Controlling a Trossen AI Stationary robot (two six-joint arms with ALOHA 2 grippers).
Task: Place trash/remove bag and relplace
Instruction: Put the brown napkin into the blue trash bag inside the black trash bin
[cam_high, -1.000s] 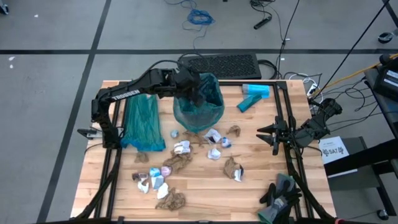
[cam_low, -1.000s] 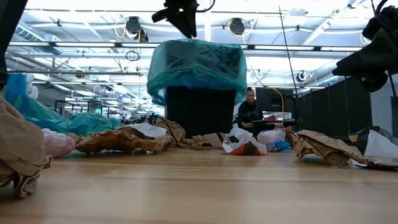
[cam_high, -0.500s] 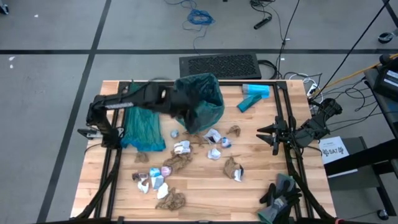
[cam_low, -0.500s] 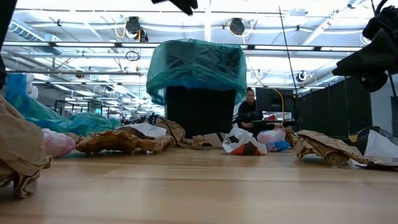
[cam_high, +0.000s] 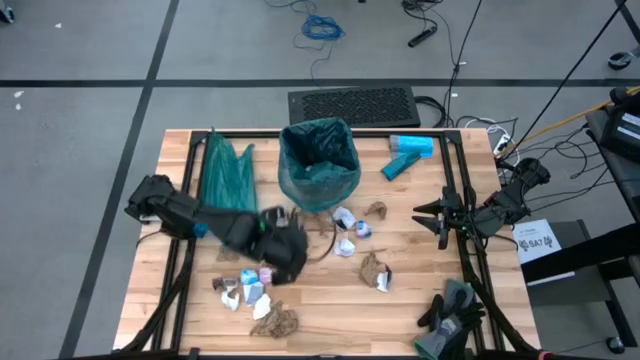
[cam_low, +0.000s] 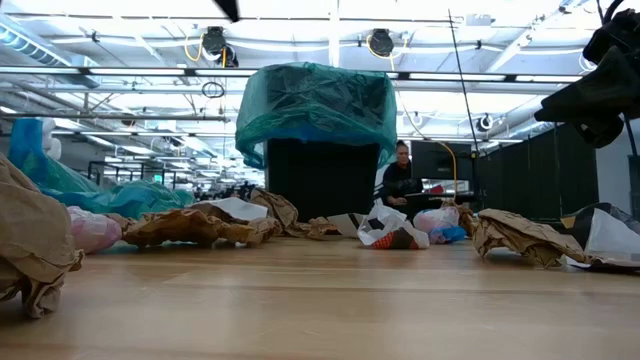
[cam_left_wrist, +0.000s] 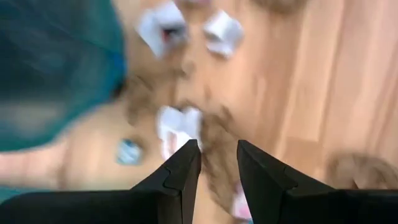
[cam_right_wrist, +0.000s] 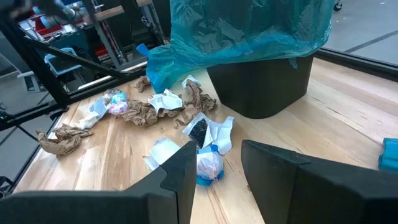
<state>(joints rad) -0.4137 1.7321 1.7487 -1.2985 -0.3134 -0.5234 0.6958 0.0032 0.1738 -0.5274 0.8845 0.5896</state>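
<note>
A dark bin (cam_high: 320, 165) lined with a teal bag stands at the table's far middle, also seen in the low view as the bin (cam_low: 318, 130) and in the right wrist view as the bin (cam_right_wrist: 261, 62). Crumpled brown paper and white, blue and purple trash scraps (cam_high: 345, 225) lie on the wood in front of it. My left gripper (cam_high: 288, 252) hovers open above the scraps near the table's middle; the left wrist view shows my left gripper (cam_left_wrist: 217, 149) over a white and brown scrap (cam_left_wrist: 180, 127). My right gripper (cam_high: 432, 215) waits open at the right edge.
A spare teal bag (cam_high: 225, 175) lies flat left of the bin. A light-blue pack (cam_high: 410, 150) sits at the far right, dark gloves (cam_high: 450, 310) at the near right corner. Black frame rails (cam_high: 460, 200) run along both sides. A person (cam_low: 400, 180) sits in the room beyond.
My left arm has swung away from above the bin, toward the table's near edge, and now sits over the scraps in front of the bin. In the low view only a dark tip of it still shows at the picture's top. The bin, the scraps and my right arm have kept still.
</note>
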